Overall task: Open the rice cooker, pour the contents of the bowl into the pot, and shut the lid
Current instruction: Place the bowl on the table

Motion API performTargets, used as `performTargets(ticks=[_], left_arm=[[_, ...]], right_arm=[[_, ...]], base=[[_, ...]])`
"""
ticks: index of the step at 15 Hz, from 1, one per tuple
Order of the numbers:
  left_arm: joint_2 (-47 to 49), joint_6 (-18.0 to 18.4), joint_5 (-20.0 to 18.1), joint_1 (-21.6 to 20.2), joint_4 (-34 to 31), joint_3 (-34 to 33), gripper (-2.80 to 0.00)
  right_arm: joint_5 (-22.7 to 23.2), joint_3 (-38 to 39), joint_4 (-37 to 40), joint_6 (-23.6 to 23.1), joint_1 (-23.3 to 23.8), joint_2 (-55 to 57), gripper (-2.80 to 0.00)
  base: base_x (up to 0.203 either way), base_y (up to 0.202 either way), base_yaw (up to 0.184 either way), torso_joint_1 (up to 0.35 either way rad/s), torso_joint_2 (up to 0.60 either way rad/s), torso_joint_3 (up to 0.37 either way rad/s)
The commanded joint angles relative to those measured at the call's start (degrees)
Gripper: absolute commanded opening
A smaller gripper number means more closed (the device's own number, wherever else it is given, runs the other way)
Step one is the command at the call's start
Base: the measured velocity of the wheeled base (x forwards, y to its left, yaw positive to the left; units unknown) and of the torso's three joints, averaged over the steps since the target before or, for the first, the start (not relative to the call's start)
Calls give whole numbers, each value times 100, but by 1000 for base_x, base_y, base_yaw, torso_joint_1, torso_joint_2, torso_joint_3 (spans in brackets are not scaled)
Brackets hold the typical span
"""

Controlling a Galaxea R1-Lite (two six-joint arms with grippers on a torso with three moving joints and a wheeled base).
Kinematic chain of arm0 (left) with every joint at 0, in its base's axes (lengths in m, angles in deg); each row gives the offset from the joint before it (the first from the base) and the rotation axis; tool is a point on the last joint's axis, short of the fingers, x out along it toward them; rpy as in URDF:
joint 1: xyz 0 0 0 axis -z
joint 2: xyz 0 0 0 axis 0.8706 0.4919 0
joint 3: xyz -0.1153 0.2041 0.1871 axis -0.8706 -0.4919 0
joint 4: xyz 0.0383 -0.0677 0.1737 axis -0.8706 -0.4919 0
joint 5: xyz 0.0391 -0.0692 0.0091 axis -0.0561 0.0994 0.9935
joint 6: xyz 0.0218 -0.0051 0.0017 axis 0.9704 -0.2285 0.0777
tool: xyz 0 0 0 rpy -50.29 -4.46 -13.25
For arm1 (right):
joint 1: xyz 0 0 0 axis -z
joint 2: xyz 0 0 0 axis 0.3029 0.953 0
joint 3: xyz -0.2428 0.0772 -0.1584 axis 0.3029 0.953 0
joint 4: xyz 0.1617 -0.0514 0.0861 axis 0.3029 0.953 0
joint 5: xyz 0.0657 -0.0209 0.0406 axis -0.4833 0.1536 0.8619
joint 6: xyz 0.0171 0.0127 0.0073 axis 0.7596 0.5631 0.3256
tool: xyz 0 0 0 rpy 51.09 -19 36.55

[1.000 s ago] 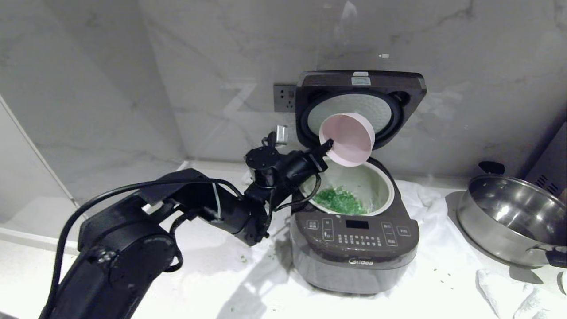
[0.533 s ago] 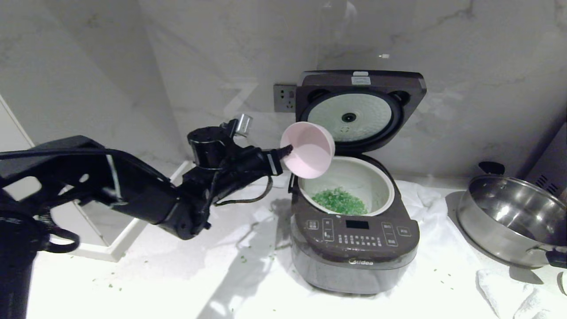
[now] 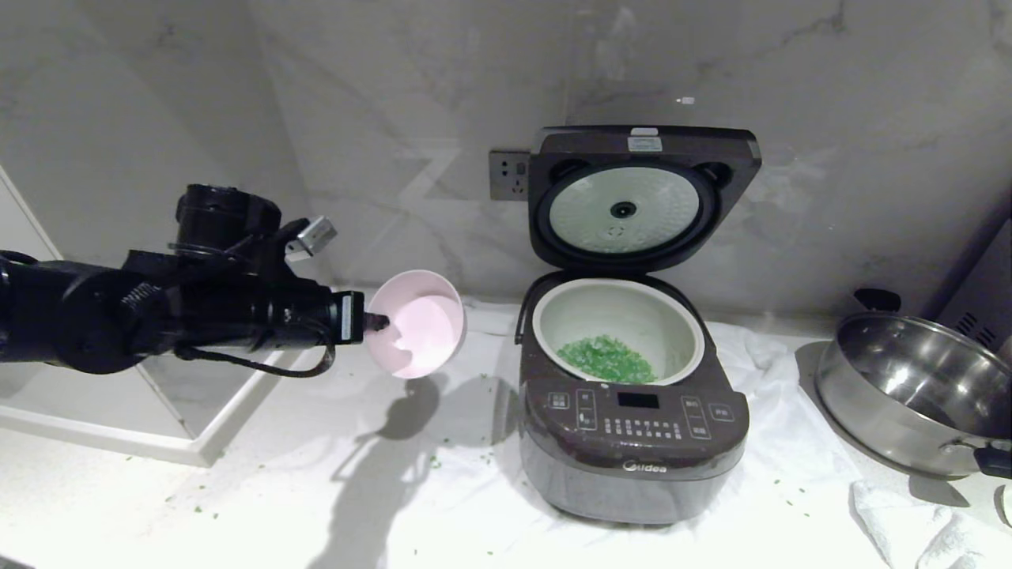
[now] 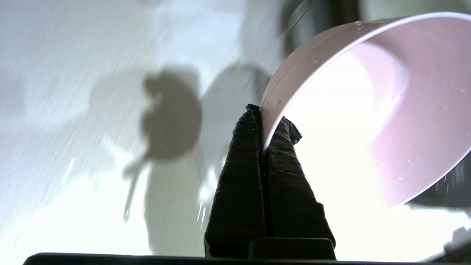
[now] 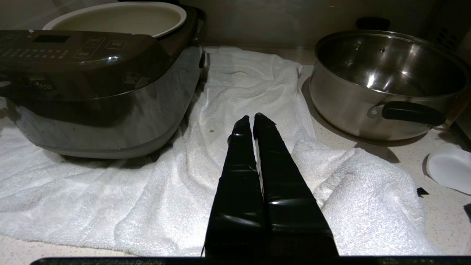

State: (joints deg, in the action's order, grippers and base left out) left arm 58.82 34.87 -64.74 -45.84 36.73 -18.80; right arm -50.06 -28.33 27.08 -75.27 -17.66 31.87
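Left gripper: jaws clenched on the rim of the bowl, one finger inside the wall, one outside; the wrist view confirms the pinch. Bowl is carried in the air, tipped with its mouth facing up and toward the head camera. Inside looks bare: no green bits seen in it.

Beyond the bowl, on the far side from the arm: rice cooker, near but not touching. Lid stands upright on its rear hinge. Pot sits in the cooker with the green contents heaped on its floor. A few green flecks lie scattered on the white countertop below the jaws.

Judged step: pour done, empty bowl being taken aside. Next move calls for setting the bowl down on the countertop clear of the cooker, releasing, then reaching behind the raised lid to press it down.

Right gripper: jaws pressed together, empty, parked over the towel between cooker and steel pan.
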Motion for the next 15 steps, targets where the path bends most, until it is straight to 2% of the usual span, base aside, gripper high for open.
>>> performTargets(ticks=[1,2,3,5,7,9,11,13,15], left_arm=[[-386,125,5,-288,-2911,611,-280],[-354,366,17,-496,-3875,865,-280],[-323,641,41,-793,-4393,970,-280],[-124,851,553,-1124,-4566,790,-280],[168,848,820,-1263,-4553,466,-280],[466,815,849,-1356,-4152,67,-280],[766,581,883,-1376,-2939,-442,-280],[995,405,915,-1379,-2155,-769,-280],[1131,393,1019,-1373,-2113,-747,-280]], right_arm=[[0,9,-7,-1,2,0,-280],[0,9,-7,-1,-5,0,-280],[0,9,-2,-1,1,0,-280],[0,9,-7,-1,2,0,-280],[0,9,-4,-1,-6,0,-280],[0,9,-6,-1,0,0,-280],[0,9,0,-1,-5,0,-280],[0,9,0,-1,-5,0,-280],[0,9,-6,-1,-6,0,-280]], base=[[0,0,0,0,0,0],[0,0,0,0,0,0],[0,0,0,0,0,0],[0,0,0,0,0,0],[0,0,0,0,0,0],[0,0,0,0,0,0],[0,0,0,0,0,0],[0,0,0,0,0,0],[0,0,0,0,0,0]])
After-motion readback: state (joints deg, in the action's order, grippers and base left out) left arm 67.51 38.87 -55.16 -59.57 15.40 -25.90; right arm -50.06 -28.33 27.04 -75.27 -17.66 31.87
